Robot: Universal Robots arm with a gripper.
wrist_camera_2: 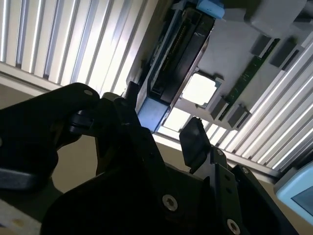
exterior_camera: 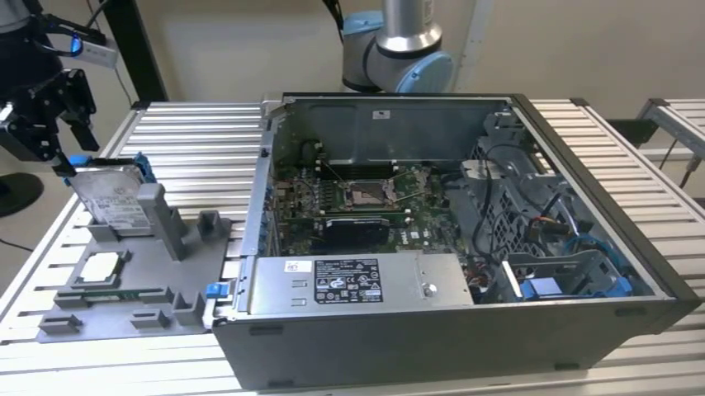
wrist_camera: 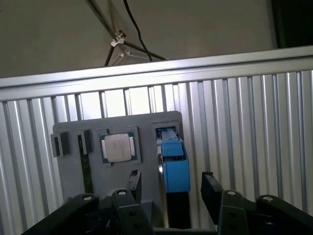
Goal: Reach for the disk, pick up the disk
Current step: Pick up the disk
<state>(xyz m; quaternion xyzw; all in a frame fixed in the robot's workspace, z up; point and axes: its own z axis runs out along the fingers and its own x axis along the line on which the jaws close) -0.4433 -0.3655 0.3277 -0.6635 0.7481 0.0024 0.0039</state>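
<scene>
Dull silver-grey metal on disk (exterior_camera: 111, 198), smooth bright blue plastic bracket (wrist_camera: 173, 164) round it. Matt black finish on gripper (wrist_camera: 170, 182). Matt grey plastic holder tray (exterior_camera: 132, 301), smooth. Shiny bare metal lid on chip (exterior_camera: 101, 266). Ribbed, lightly glossy aluminium slats on table (exterior_camera: 187, 140). Grey sheet metal computer case (exterior_camera: 441, 346), satin. Polished silver arm (exterior_camera: 402, 37) with pale blue plastic caps.
</scene>
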